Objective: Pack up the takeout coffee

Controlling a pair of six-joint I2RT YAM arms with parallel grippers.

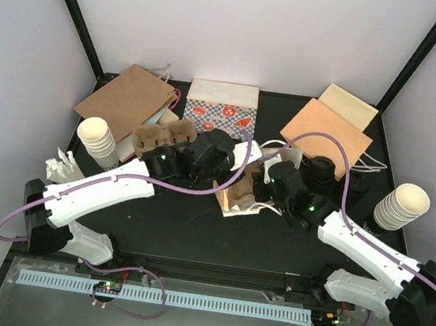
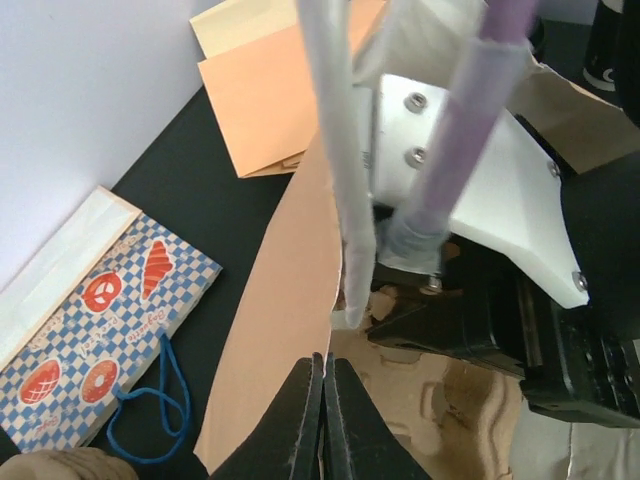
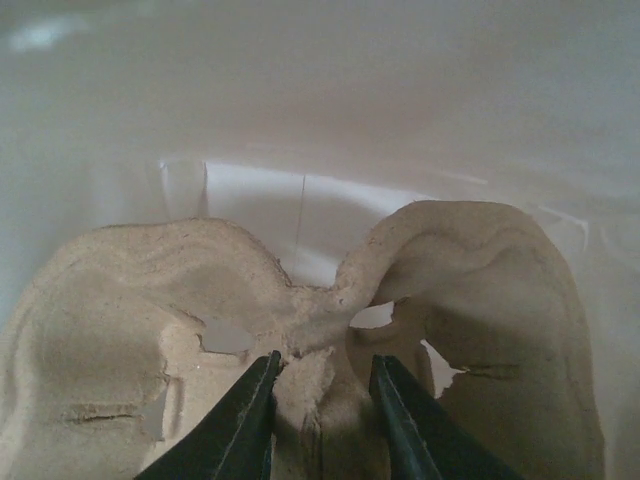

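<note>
Your right gripper [image 3: 323, 362] is down inside the open paper bag [image 1: 234, 203] at the middle of the table [image 1: 178, 226]. Its jaws are only part way apart and sit on either side of the centre ridge of a pulp cup carrier [image 3: 150, 300], but it does not have the carrier in hand yet (the bag's pale inner wall fills the wrist view behind it).

Your left gripper [image 2: 326, 358] has its fingers pressed tight together right at the bag's brown rim, beside a white cord [image 2: 340, 200]. You cannot tell whether any paper is nipped between them.

The takeout coffee cups [image 1: 322, 169] stand on the table at about 2 o'clock from the bag, black lids up. They sit just beyond the right arm's wrist and apart from both grippers. A second carrier [image 1: 166, 134] lies at about 10 o'clock.
</note>
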